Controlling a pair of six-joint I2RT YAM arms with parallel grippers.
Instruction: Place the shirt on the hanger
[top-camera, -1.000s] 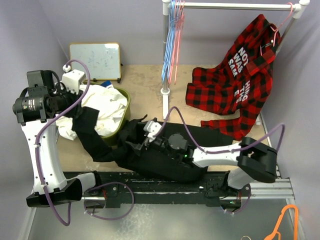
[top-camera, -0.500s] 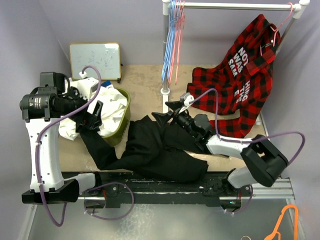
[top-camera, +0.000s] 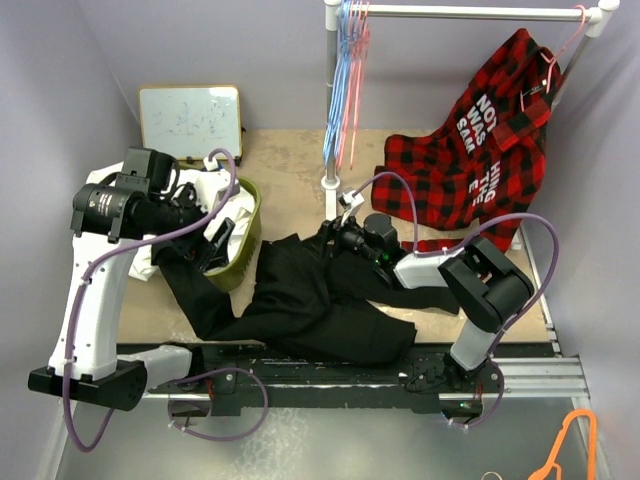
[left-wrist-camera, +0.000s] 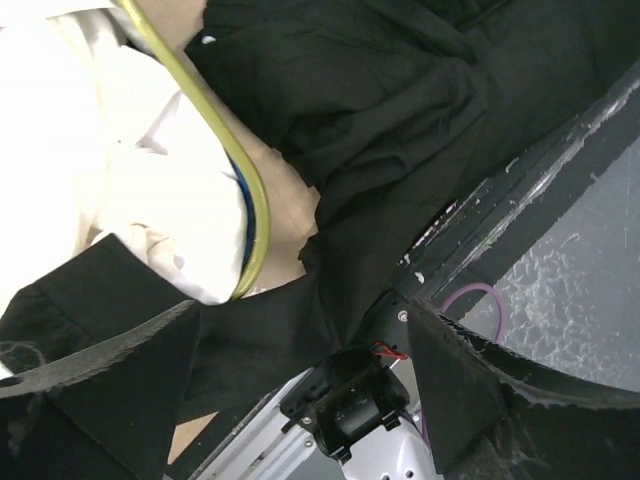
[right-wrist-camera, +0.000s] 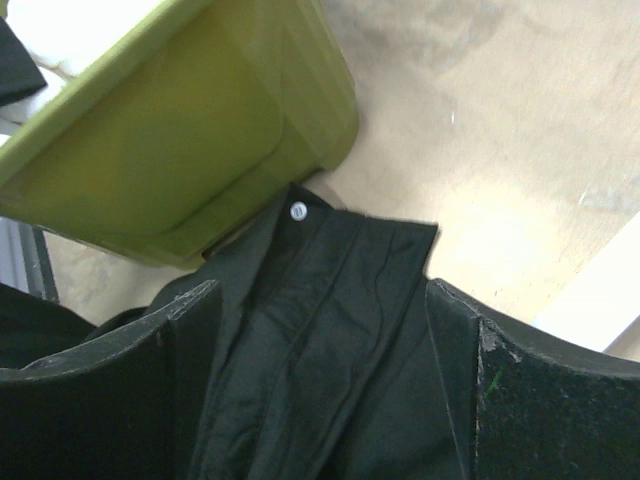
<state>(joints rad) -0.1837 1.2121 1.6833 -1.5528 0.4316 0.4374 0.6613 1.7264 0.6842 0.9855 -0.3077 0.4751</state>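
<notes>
- A black base rail (top-camera: 300, 365) runs along the near edge of the tan counter (top-camera: 290, 170). The large black long-sleeved button-up shirt (top-camera: 320, 305) lies crumpled just behind it, hem reaching the rail.
- One sleeve trails left to the olive-green plastic basket (top-camera: 248, 232), which holds a white garment (top-camera: 225, 200).
- Right claw (right-wrist-camera: 320, 300): spread, low over the shirt's collar end, cloth between its fingers. Contact cannot be told.
- Left claw (left-wrist-camera: 305, 310): spread, gripping nothing, above the basket's near rim and the sleeve.
- Both wrist views show a small white button (right-wrist-camera: 297, 211) on the collar band, just beside the basket's corner.
- Open room: bare counter between the basket and the white rack post (top-camera: 331, 150). The far right is taken by a red-and-black plaid shirt (top-camera: 470, 170).
- The thin pink clothes hanger (top-camera: 353, 100) hangs on the rack beside light-blue hangers (top-camera: 338, 90), well apart from the black shirt.
</notes>
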